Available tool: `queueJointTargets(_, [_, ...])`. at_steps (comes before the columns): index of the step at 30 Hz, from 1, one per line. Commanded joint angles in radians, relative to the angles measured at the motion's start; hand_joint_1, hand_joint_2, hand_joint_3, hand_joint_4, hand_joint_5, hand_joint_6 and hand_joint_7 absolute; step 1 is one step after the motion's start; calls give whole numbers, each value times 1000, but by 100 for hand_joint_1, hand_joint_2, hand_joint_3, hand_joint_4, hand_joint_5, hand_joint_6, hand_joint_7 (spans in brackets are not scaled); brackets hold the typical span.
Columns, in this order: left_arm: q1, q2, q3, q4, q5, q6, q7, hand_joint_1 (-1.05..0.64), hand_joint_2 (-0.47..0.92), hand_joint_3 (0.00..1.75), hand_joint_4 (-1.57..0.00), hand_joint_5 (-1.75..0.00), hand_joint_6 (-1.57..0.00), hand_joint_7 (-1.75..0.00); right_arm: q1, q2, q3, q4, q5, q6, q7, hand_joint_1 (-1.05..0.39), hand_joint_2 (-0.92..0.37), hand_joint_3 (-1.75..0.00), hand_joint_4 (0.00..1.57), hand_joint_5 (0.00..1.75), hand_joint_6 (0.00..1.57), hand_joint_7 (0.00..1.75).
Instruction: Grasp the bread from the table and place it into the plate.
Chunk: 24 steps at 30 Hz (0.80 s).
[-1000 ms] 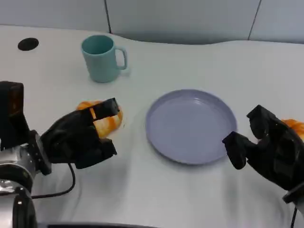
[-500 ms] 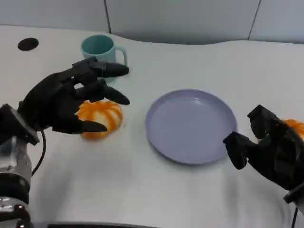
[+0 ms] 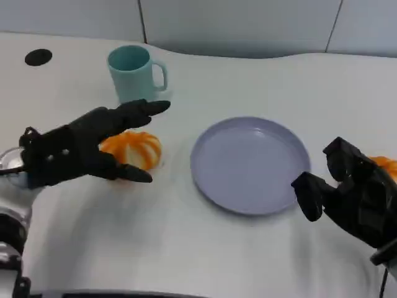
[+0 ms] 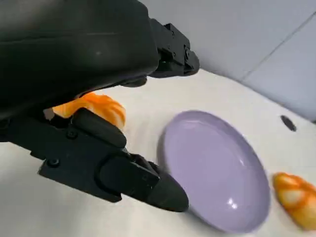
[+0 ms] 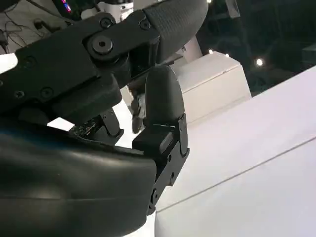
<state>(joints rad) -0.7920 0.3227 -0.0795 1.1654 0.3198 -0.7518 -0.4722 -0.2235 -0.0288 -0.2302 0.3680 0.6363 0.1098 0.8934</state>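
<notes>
Bread: two orange-and-white ridged buns. One bread (image 3: 131, 149) lies on the table at centre left of the head view, just left of the plate; a second bun (image 3: 384, 166) sits at the right edge, partly hidden behind the right hand.
Plate: one round lavender plate (image 3: 250, 162), smooth and glossy with a shallow raised rim, at the middle of the head view; nothing lies in it.
Mug: one teal mug (image 3: 132, 73), matte, cylindrical, handle to the right, at upper left; I cannot see what is inside.
Table: white, smooth table (image 3: 205, 254) with one small black round disc (image 3: 38, 57) at far upper left.
Left hand: black left hand (image 3: 80, 149), fingers spread over and around the bread at centre left, not closed on it; released.
Right hand: black right hand (image 3: 347, 192) at lower right, just right of the plate, fingers curled in with nothing held; clenched.
</notes>
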Motion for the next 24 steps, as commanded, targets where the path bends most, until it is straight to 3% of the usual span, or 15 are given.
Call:
queueJointTargets(1, [-124, -6, -252, 110, 314, 237, 382, -98, 88, 1, -4, -13, -28, -1, 1, -13, -8, -7, 6, 0, 1, -44, -83, 0, 87, 175, 68, 174])
queueJointTargets(8, [-174, -34, -393, 177, 438, 385, 530, -97, 91, 2, -10, -12, -27, 0, 1, -16, -8, -7, 7, -2, 9, -44, -84, 0, 87, 175, 68, 173])
queueJointTargets(13, [-193, -53, -440, 195, 466, 454, 548, -99, 92, 3, -11, -12, -27, 0, 0, -14, -10, -4, 10, -4, 16, -44, -84, 0, 87, 175, 67, 173])
queueJointTargets(15, [-205, -71, -463, 205, 483, 502, 538, -86, 89, 1, -18, -12, -31, -2, 0, -13, -11, -6, 13, 2, 15, -44, -84, 0, 87, 175, 67, 172])
queueJointTargets(17, [-211, -82, -484, 209, 496, 535, 549, -72, 87, 0, -27, -10, -40, -2, 0, -13, -11, -7, 15, 6, 15, -44, -83, 0, 88, 175, 68, 172])
queueJointTargets(18, [-212, -85, -490, 209, 500, 545, 559, -61, 85, 0, -47, -9, -57, -4, -1, -13, -11, -6, 16, 6, 17, -44, -84, 0, 87, 175, 68, 171])
queueJointTargets(19, [-211, -89, -497, 210, 506, 557, 583, -57, 84, 0, -55, -7, -64, -3, -2, -12, -10, -5, 15, 2, 18, -44, -84, 0, 87, 175, 68, 171])
queueJointTargets(21, [-212, -100, -507, 213, 511, 581, 607, -47, 82, 1, -94, -12, -95, -8, -2, -11, -9, -5, 10, -7, 17, -44, -84, 0, 87, 175, 69, 171])
queueJointTargets(23, [-211, -107, -514, 216, 511, 589, 618, -43, 83, 1, -108, -17, -106, -10, 0, -9, -9, -10, 12, -4, 14, -44, -84, 0, 87, 175, 69, 171])
queueJointTargets(24, [-211, -109, -516, 216, 510, 590, 621, -41, 83, 0, -106, -32, -111, -7, 0, -9, -10, -11, 13, -2, 13, -44, -84, 0, 87, 175, 68, 171])
